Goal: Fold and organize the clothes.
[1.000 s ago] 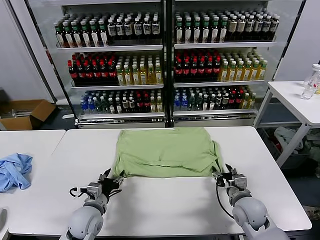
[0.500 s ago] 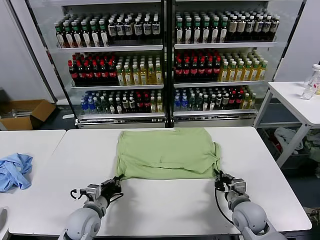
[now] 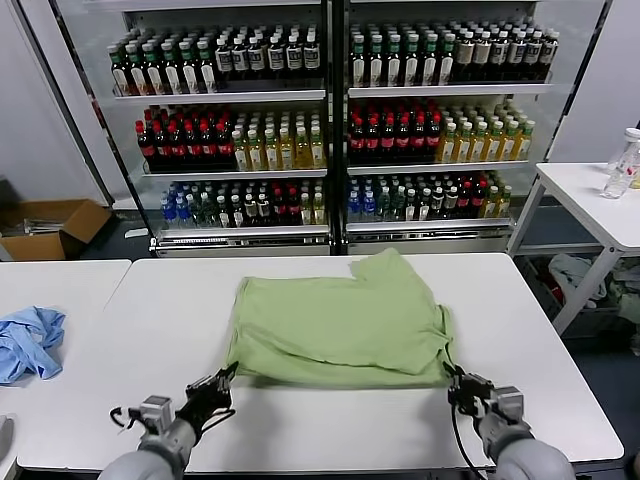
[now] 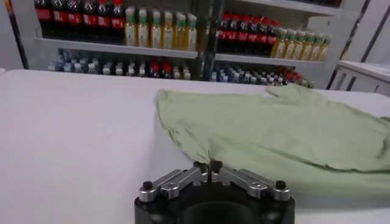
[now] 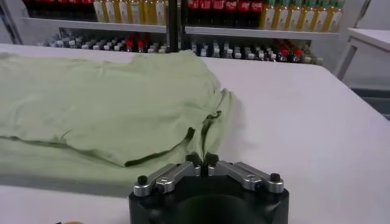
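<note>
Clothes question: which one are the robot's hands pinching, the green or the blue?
The pale green shirt, spread mid-table; left gripper and right gripper each pinch a near corner. The blue cloth lies crumpled, untouched, on the side table.

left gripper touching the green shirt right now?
Touching. In the left wrist view the left gripper is shut, with the near edge of the green shirt pinched between its fingertips.

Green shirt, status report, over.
Left gripper shut on green shirt near corner. Right gripper shut on other near corner. Nothing in the way.
</note>
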`<act>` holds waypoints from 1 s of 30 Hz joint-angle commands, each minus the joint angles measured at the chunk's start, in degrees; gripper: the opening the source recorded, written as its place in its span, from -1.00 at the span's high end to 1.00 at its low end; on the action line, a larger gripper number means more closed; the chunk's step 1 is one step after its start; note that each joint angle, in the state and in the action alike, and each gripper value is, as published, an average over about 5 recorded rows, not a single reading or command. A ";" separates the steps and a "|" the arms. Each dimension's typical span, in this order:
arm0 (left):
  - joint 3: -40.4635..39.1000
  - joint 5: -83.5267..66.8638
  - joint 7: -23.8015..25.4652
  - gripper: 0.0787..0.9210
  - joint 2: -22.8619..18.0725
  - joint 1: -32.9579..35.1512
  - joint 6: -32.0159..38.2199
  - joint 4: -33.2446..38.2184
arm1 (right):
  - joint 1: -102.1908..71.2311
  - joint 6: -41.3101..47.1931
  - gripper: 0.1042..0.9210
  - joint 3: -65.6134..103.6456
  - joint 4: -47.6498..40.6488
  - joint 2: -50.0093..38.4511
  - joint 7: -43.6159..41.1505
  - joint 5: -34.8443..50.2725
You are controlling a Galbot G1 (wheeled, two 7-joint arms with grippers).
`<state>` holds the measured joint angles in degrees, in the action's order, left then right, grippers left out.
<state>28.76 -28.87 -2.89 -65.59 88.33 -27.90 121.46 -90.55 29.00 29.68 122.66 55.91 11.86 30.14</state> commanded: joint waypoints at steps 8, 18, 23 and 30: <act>9.26 8.86 0.69 0.69 1.73 16.87 -2.73 16.08 | -7.73 -0.67 0.28 7.81 13.23 -1.51 -0.71 -1.68; 0.72 -4.69 -6.63 0.01 6.19 -9.91 2.19 -2.36 | 30.65 2.30 -0.40 -10.59 -11.20 -2.48 3.80 6.77; -6.99 -1.48 -8.22 -0.34 5.29 -23.30 2.76 -15.14 | 47.76 3.17 -0.70 -20.44 -27.43 1.13 3.86 8.02; -14.90 -1.74 -8.59 -0.73 3.34 -36.09 1.17 -27.02 | 59.86 3.25 -0.76 -26.48 -42.65 6.37 2.68 8.35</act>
<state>25.87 -29.56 -9.08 -61.71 76.11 -26.76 114.96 -52.25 31.47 13.74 99.99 58.25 14.24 36.57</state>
